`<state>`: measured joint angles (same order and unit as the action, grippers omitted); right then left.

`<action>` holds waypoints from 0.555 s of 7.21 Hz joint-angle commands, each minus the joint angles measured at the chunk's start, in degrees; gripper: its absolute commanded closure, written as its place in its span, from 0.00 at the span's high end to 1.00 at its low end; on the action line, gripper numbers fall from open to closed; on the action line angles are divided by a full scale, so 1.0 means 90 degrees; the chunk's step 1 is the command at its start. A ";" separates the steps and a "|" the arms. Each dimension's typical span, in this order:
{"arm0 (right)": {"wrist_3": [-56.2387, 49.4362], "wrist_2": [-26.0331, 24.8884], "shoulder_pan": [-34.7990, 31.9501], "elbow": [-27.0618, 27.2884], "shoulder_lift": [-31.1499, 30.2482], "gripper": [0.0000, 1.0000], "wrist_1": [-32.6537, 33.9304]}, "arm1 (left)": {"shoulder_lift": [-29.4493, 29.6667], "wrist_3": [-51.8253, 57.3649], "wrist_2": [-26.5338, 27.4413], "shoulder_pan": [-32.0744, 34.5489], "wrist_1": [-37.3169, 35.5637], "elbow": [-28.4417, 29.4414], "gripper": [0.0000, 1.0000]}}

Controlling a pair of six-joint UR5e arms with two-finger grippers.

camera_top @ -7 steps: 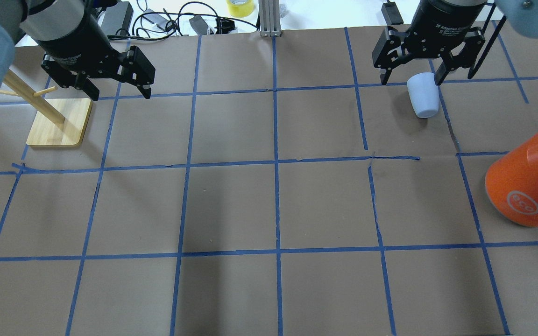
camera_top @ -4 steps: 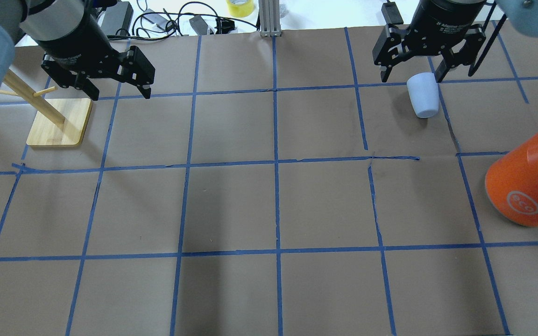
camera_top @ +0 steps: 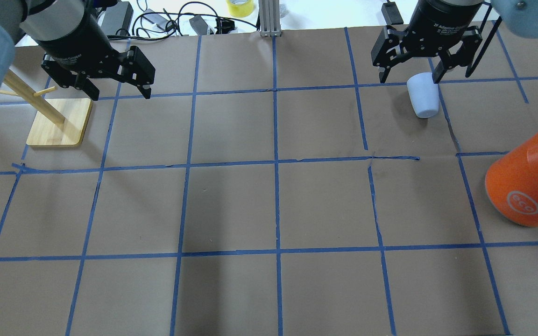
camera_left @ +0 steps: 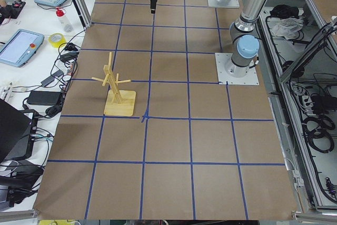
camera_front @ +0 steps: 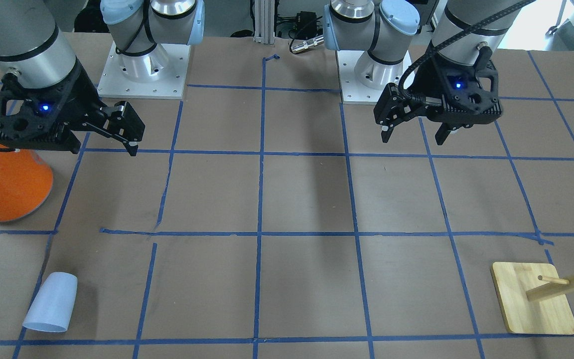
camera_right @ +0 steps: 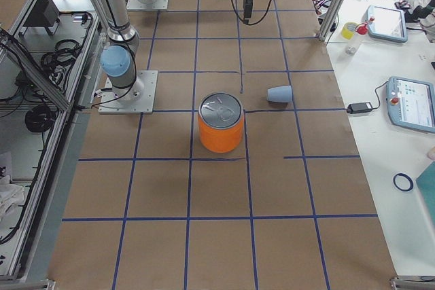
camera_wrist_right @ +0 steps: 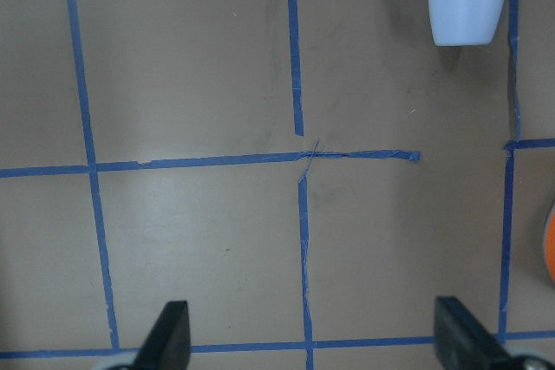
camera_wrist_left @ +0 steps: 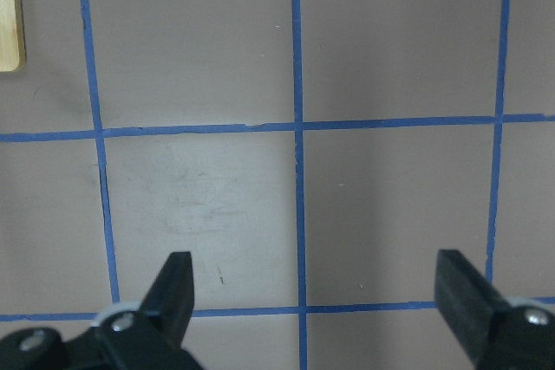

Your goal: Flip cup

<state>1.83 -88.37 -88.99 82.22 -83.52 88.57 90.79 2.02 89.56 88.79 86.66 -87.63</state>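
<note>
Closest to the robot's bases, both grippers hang above the table (camera_top: pixel 231 210), a brown paper surface ruled into squares by blue tape (camera_top: pixel 276 140). The right gripper (camera_wrist_right: pixel 312 331) has its fingers spread wide with nothing between them; its wrist camera looks down on bare paper and a crossing of tape lines. The left gripper (camera_front: pixel 413 140) is likewise spread wide and empty, poised over bare squares on the robot's left. A little farther out on the right side stands the orange can (camera_top: pixel 521 186), upright with its silver top up; the right gripper's body overlaps it in the front-facing view. Farther out again, past the can and well apart from it, lies the cup (camera_front: pixel 52 301). It is on its side on the paper, narrow closed end pointing back toward the robot and wide rim pointing away, just beside a tape line. In the right wrist view it sits at the upper right corner, well beyond the fingertips and off to one side, not between them. At about the same depth on the left side is the wooden peg stand (camera_top: pixel 59 123), its flat base on the paper, untouched. Beyond the table's far edge lie black cables (camera_top: pixel 171 21) and a yellow tape roll (camera_top: pixel 240 7).
</note>
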 commanded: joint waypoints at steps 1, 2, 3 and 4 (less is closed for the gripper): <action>-0.0018 -0.0054 0.0054 0.0034 0.0012 1.00 -0.0093 | 0.0000 0.0000 0.0000 -0.0002 0.0000 0.0000 1.00; -0.0008 -0.0103 0.0103 0.0112 0.0070 1.00 0.0031 | 0.0000 0.0000 0.0000 -0.0002 0.0000 0.0000 1.00; 0.0089 -0.0509 0.0132 0.0151 0.0419 1.00 0.0400 | 0.0000 0.0000 0.0000 -0.0002 0.0000 0.0000 1.00; 0.0099 -0.0552 0.0152 0.0161 0.0616 1.00 0.0926 | 0.0000 0.0000 0.0000 -0.0002 0.0000 0.0000 1.00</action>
<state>2.35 -91.73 -87.93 83.39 -80.50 91.98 90.79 2.02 89.56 88.77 86.66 -87.63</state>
